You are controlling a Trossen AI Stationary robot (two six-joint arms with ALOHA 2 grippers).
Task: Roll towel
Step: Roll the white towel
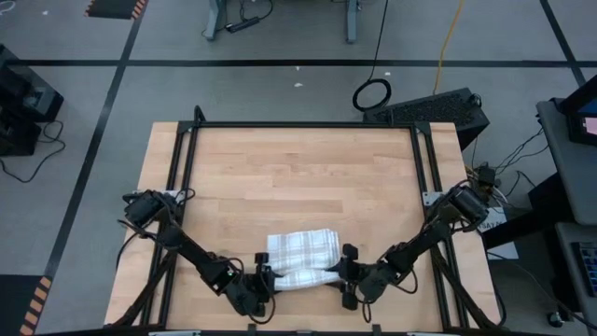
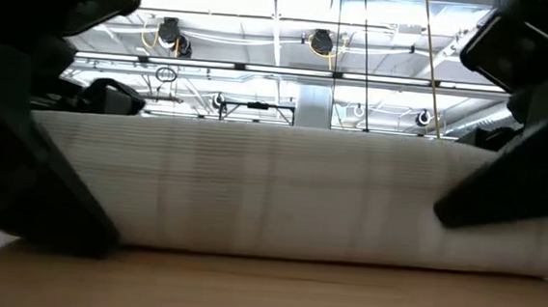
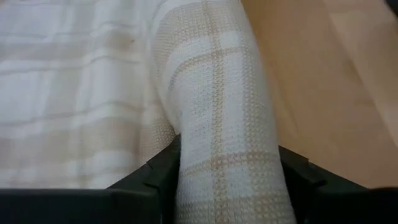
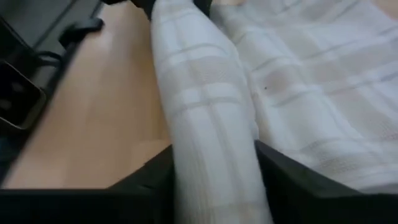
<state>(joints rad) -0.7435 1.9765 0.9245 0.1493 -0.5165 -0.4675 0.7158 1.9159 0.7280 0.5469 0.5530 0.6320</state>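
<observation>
White towel point(image 1: 300, 250) lies on the table point(image 1: 280, 177), its near edge rolled. Left gripper point(image 1: 268, 277) and right gripper point(image 1: 341, 273) each clamp one end of the roll.

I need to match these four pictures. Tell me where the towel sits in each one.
High view: towel low centre, between both arms.
Low view: wide white band across the middle.
Left wrist view: rolled edge between the jaws.
Right wrist view: rolled edge between the jaws.
Shared landmark: the wooden table.

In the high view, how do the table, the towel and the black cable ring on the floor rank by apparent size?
1. Table, largest.
2. Towel.
3. Cable ring, smallest; it lies on the floor, farther from the camera, so its true size is unsure.
</observation>
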